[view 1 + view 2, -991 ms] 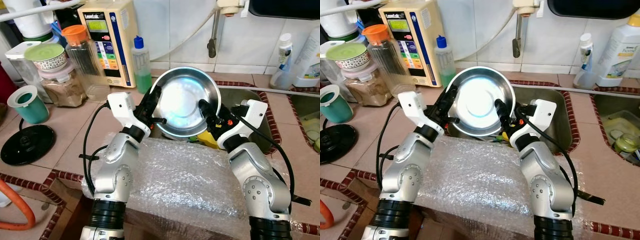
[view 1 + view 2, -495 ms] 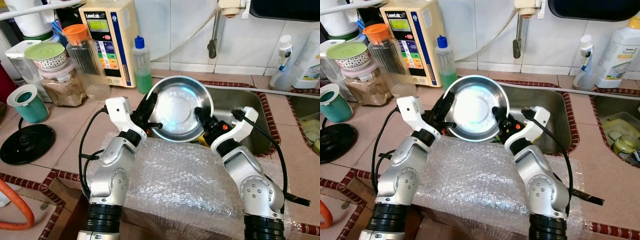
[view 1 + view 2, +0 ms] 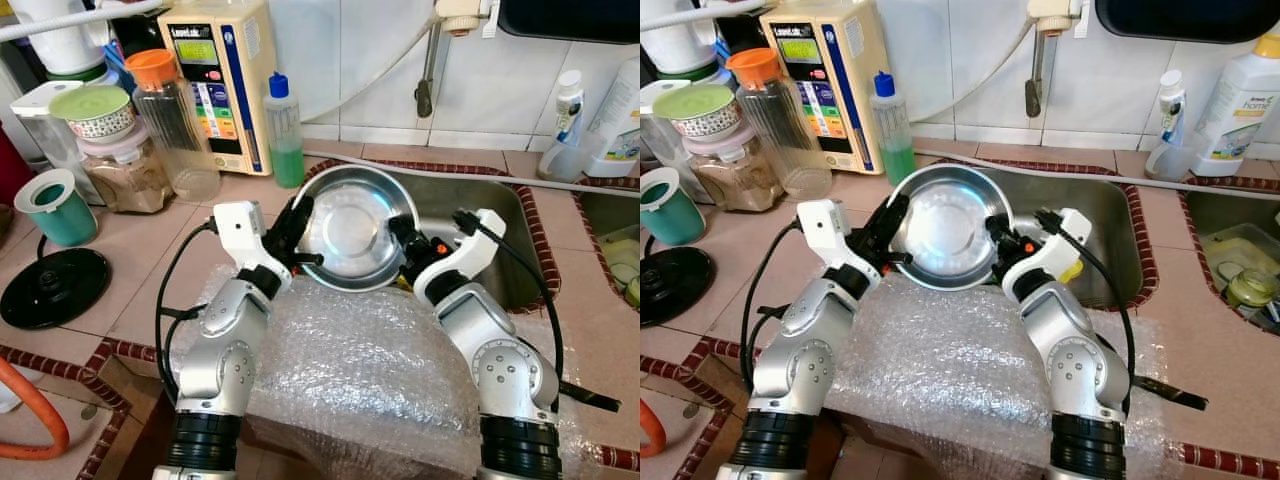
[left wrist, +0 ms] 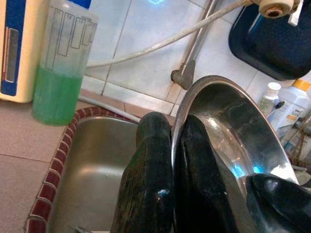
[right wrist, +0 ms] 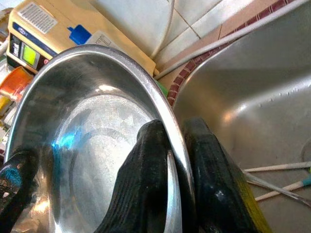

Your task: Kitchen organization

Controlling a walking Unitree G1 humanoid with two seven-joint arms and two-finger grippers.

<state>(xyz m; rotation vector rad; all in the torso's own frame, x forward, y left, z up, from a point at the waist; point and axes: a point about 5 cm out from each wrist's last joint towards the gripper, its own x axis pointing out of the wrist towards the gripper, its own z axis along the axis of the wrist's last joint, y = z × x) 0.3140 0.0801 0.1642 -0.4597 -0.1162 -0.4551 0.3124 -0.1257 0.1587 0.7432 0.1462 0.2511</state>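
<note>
I have a shiny metal bowl (image 3: 355, 226) held up between my two grippers, just over the near edge of the sink (image 3: 470, 205). My left gripper (image 3: 296, 228) pinches the bowl's rim on its left side, one black finger inside the bowl and one outside. My right gripper (image 3: 405, 243) pinches the rim on the other side the same way. In the wrist views I can see the thin metal edge squeezed between the fingers (image 4: 150, 165) of each gripper. The bowl is tipped, so its open side faces up and toward me.

Under my arms, close to me, lies a sheet of bubble wrap (image 3: 355, 375) on the counter. Past my left gripper stands a bottle of green liquid (image 3: 284, 131) with a blue cap, and beside it a cream box with buttons (image 3: 215, 80). Behind my right gripper, down in the sink, I see something yellow (image 3: 1070, 271), but I cannot tell what it is.
</note>
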